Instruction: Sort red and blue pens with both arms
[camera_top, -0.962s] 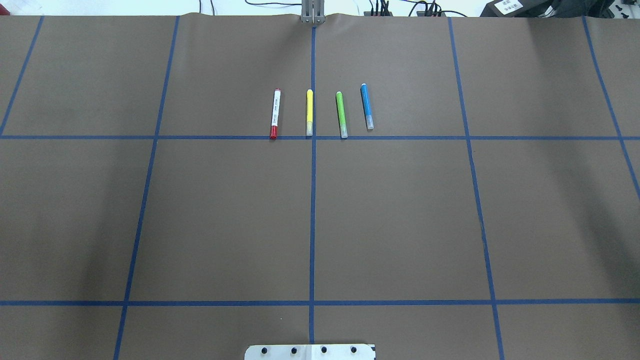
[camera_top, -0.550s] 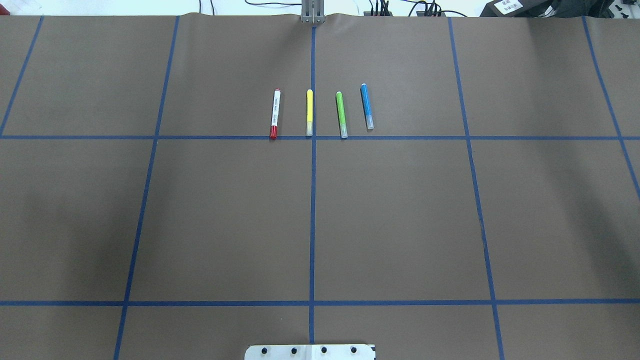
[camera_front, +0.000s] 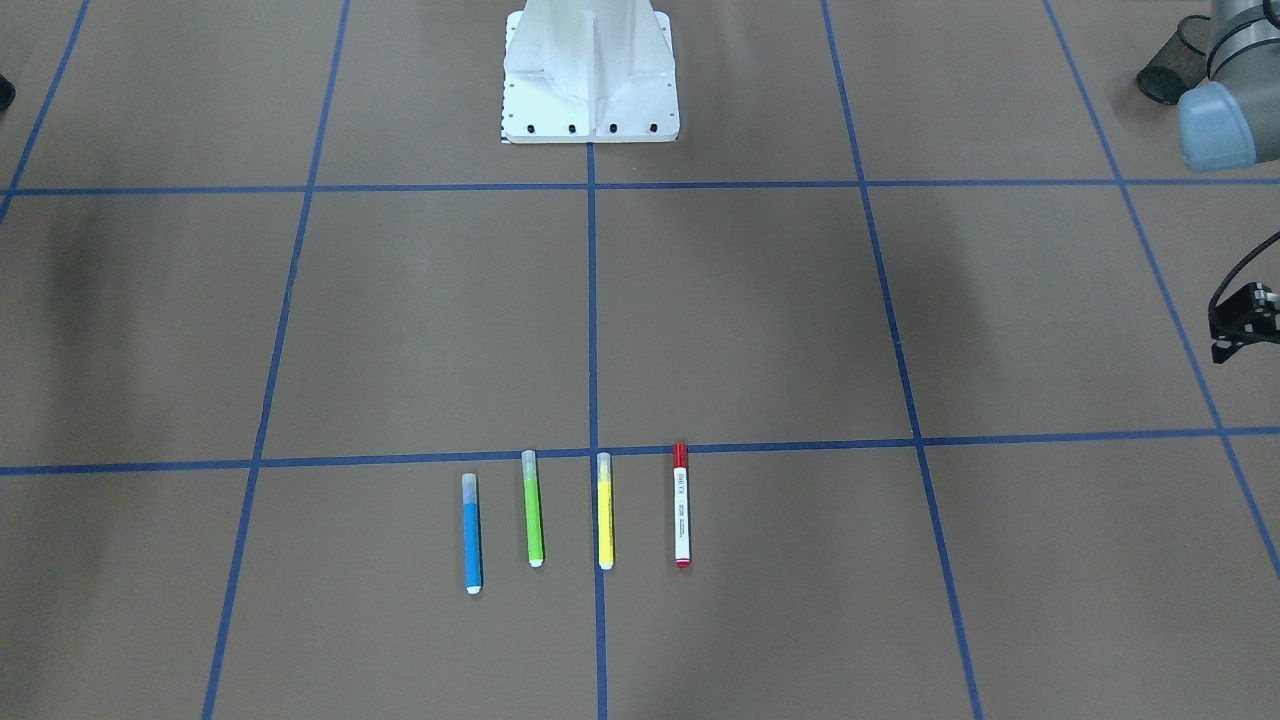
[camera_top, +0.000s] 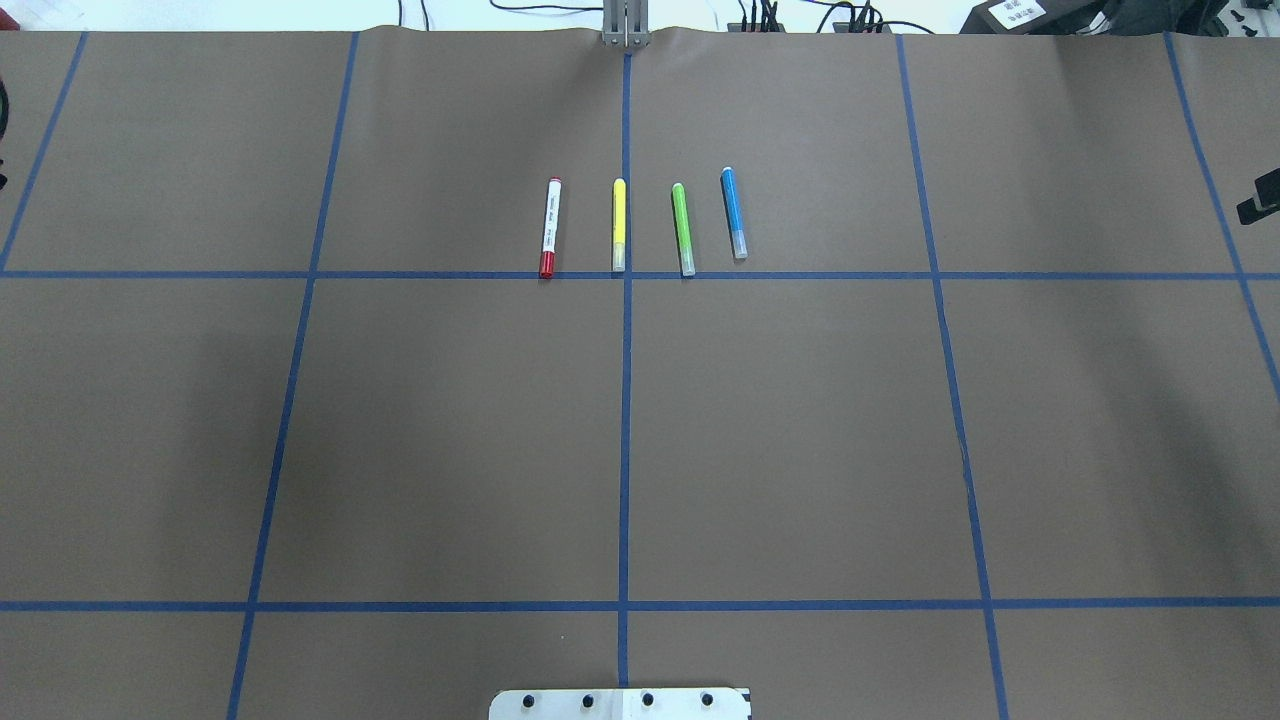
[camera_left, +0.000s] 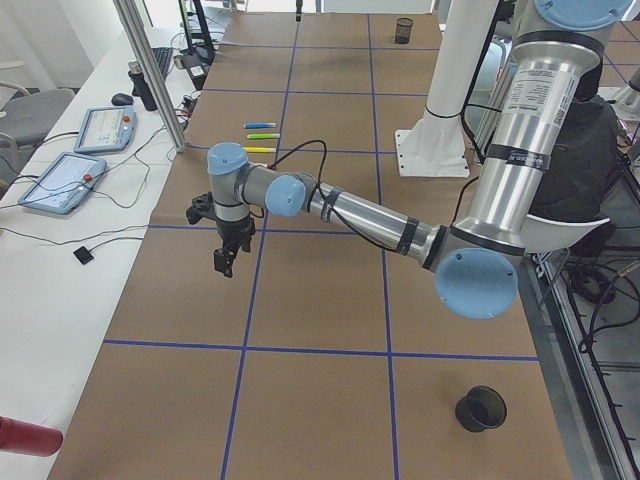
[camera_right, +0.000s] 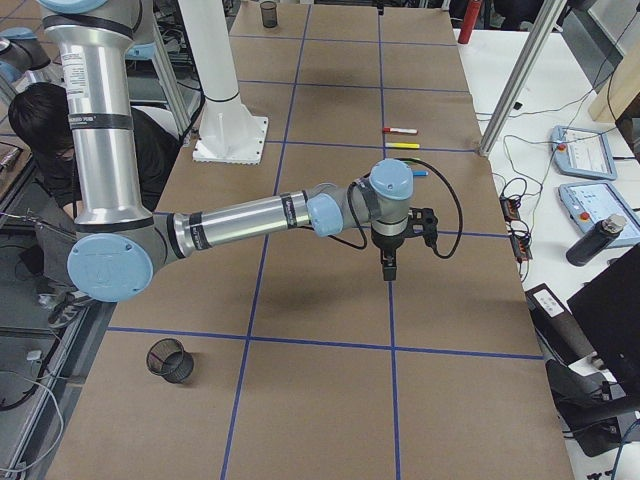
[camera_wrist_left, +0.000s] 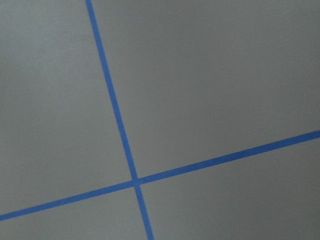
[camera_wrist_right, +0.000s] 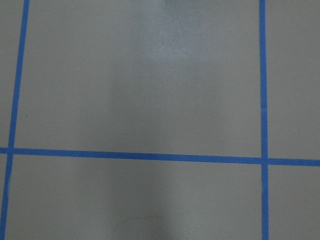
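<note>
Four pens lie side by side past the middle of the brown table. The red pen (camera_top: 549, 228) (camera_front: 681, 505), white-barrelled with a red cap, is the one on my left. The blue pen (camera_top: 733, 213) (camera_front: 472, 533) is the one on my right. My left gripper (camera_left: 225, 266) hangs over the table's left end, far from the pens; only a black part of it (camera_front: 1243, 322) reaches the front-facing view. My right gripper (camera_right: 388, 272) hangs over the right end and shows as a black sliver (camera_top: 1262, 200) overhead. The left one is open; I cannot tell whether the right one is open or shut. Both wrist views show only bare mat and tape.
A yellow marker (camera_top: 619, 225) and a lime-green marker (camera_top: 683, 229) lie between the two pens. Black mesh cups (camera_left: 480, 408) (camera_right: 169, 360) stand near the robot's side at each table end. Blue tape lines grid the mat. Tablets and cables lie on the side bench (camera_left: 60, 182).
The pens have not moved. In the overhead view a black part of the right gripper has entered at the right edge, a cable sliver at the left edge, and the shadows have shifted.
</note>
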